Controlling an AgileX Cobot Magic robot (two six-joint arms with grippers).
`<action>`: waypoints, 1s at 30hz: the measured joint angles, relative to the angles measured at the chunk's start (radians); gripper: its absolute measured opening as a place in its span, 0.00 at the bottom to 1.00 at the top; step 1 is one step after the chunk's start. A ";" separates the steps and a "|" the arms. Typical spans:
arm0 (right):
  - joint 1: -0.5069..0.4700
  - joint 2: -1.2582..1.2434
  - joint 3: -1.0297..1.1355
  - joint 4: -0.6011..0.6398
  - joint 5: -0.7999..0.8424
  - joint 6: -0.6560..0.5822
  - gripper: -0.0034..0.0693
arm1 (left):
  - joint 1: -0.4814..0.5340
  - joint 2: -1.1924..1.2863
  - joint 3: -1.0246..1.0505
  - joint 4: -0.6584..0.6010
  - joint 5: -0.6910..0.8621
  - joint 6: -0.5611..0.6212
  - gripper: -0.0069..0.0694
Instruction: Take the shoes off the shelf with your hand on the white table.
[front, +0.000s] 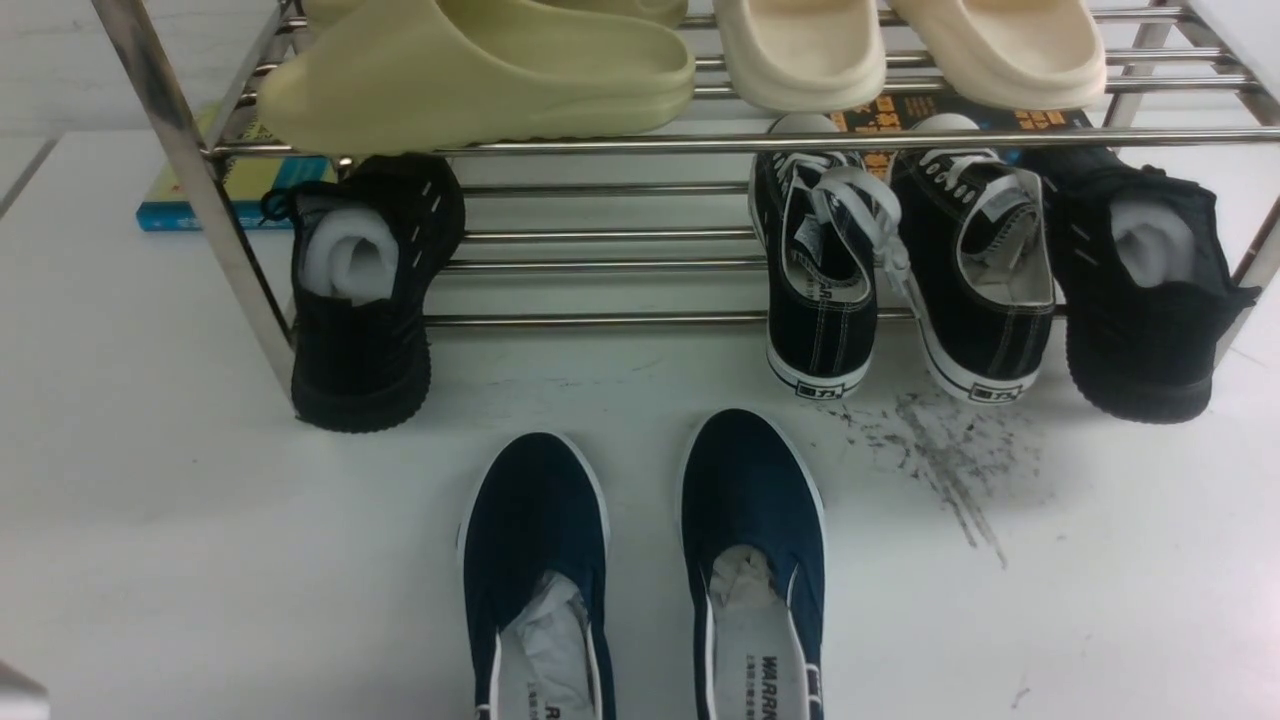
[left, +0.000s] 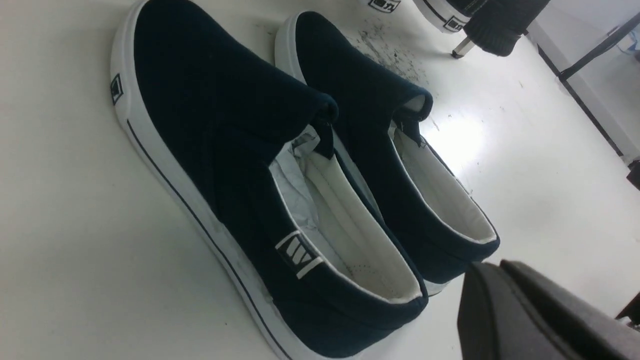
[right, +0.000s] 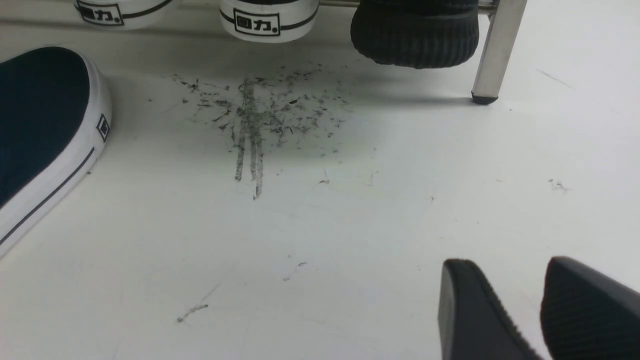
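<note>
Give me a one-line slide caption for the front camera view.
Pair of navy slip-ons side by side on the white table, toes toward the chrome shoe rack.

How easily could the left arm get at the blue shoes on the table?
Probably yes: the left gripper hangs right by the heels of the shoes, which lie on the white table with nothing between.
</note>
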 joint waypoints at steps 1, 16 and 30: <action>0.000 0.000 0.000 0.000 0.000 0.000 0.38 | 0.000 0.000 0.000 -0.018 0.015 0.016 0.14; 0.000 0.000 0.000 0.000 0.000 0.000 0.38 | 0.392 0.000 0.001 -0.316 0.078 0.508 0.15; 0.000 0.000 0.000 0.000 0.000 0.000 0.38 | 0.872 -0.217 0.124 -0.391 0.168 0.695 0.17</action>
